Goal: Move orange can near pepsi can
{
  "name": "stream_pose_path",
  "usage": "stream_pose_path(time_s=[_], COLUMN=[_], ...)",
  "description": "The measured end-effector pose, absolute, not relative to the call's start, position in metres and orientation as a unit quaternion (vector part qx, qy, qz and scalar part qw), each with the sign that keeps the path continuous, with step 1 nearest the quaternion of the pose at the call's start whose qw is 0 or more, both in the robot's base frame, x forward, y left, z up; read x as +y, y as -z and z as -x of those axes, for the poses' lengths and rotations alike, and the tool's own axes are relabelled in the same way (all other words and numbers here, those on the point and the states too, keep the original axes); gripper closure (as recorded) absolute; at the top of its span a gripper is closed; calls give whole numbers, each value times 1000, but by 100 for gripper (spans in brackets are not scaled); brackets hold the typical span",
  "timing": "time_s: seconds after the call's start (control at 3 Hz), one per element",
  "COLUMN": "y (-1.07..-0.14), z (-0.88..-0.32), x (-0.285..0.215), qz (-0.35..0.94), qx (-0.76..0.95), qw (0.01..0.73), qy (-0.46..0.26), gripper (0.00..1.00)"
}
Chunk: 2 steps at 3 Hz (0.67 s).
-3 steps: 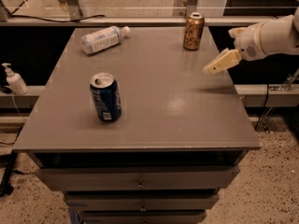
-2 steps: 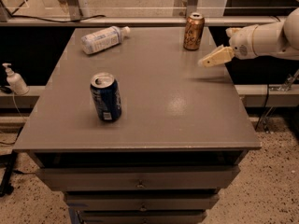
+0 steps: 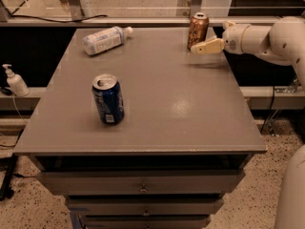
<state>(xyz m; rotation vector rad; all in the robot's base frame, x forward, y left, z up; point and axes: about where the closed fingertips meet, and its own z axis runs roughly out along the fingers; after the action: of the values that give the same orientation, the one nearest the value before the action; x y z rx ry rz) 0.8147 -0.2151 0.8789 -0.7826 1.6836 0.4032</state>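
The orange can (image 3: 197, 30) stands upright at the far right of the grey table (image 3: 157, 104). The pepsi can (image 3: 108, 99), dark blue with a silver top, stands upright left of the table's middle, toward the front. My gripper (image 3: 202, 47) reaches in from the right on a white arm (image 3: 267, 37). Its cream tip is just right of the orange can, at the can's lower half, very close to it or touching it.
A clear plastic bottle (image 3: 106, 38) with a white label lies on its side at the far left of the table. A soap dispenser (image 3: 15, 81) stands on a ledge to the left. Drawers sit below the table's front edge.
The gripper has moved left and toward the back, from the table's right edge up to the orange can. Both cans and the bottle have stayed put.
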Motion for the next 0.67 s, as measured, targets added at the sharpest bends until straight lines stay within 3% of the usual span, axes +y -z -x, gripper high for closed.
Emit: stream_pose_path(time_s=[0.33, 0.67], y=[-878, -877], z=[-847, -866], x=[-201, -179], qz=[318, 317], qx=[709, 709], qw=[602, 597], qy=[-186, -201], gripper=[0, 16])
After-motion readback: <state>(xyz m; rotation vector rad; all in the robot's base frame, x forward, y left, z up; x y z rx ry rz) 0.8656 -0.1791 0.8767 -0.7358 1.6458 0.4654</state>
